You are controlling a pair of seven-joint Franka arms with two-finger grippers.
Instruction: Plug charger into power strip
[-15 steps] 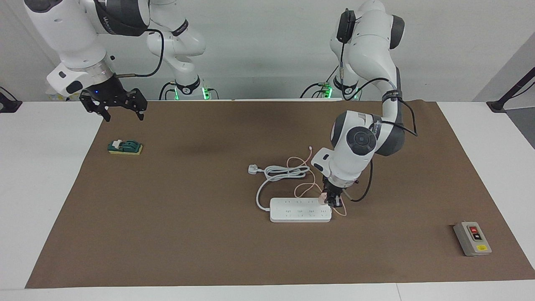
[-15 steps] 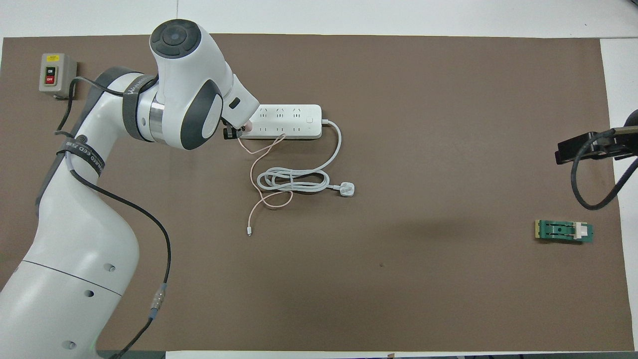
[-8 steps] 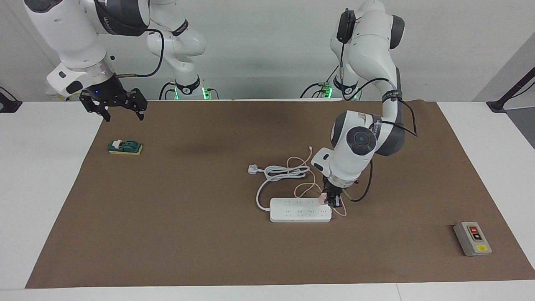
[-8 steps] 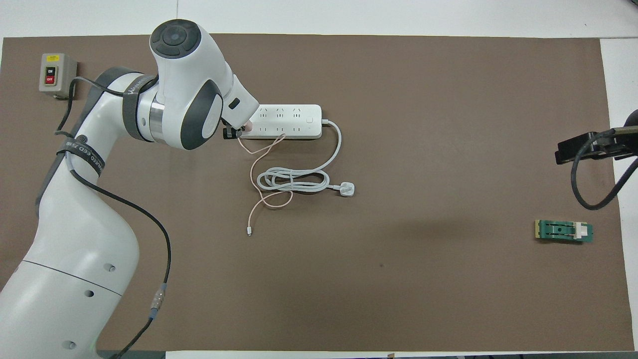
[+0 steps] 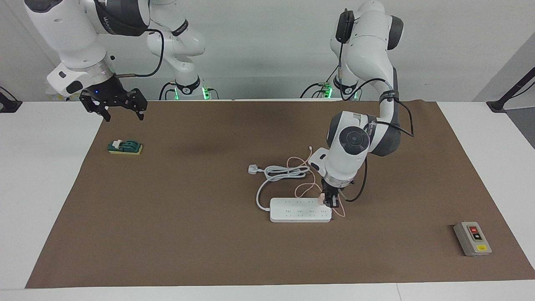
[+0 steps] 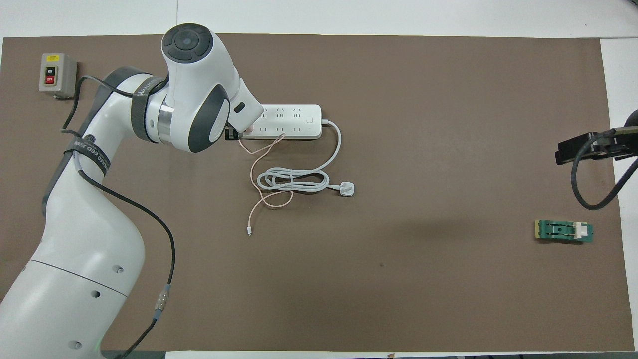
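Observation:
The white power strip [image 5: 299, 210] [image 6: 291, 121] lies flat in the middle of the brown mat. My left gripper [image 5: 330, 200] [image 6: 232, 133] points down over the strip's end toward the left arm's side, shut on the small pale-pink charger [image 5: 322, 198] [image 6: 245, 129]. The charger rests against the strip's top at the row of outlets nearer the robots. Its prongs are hidden. Its thin pink cable [image 5: 307, 188] [image 6: 259, 169] loops away toward the robots. My right gripper [image 5: 121, 109] [image 6: 578, 147] hangs open over the mat's edge at the right arm's end.
The strip's thick white cord is coiled nearer the robots, ending in a white three-pin plug [image 5: 253, 169] [image 6: 347, 189]. A grey button box [image 5: 472, 238] [image 6: 52, 75] sits toward the left arm's end. A green block [image 5: 125, 146] [image 6: 564, 231] lies under the right gripper's side.
The left arm's wrist and elbow have swung slightly toward the right arm's end, and the gripper with the charger has stayed at the strip's end. The right arm has not moved.

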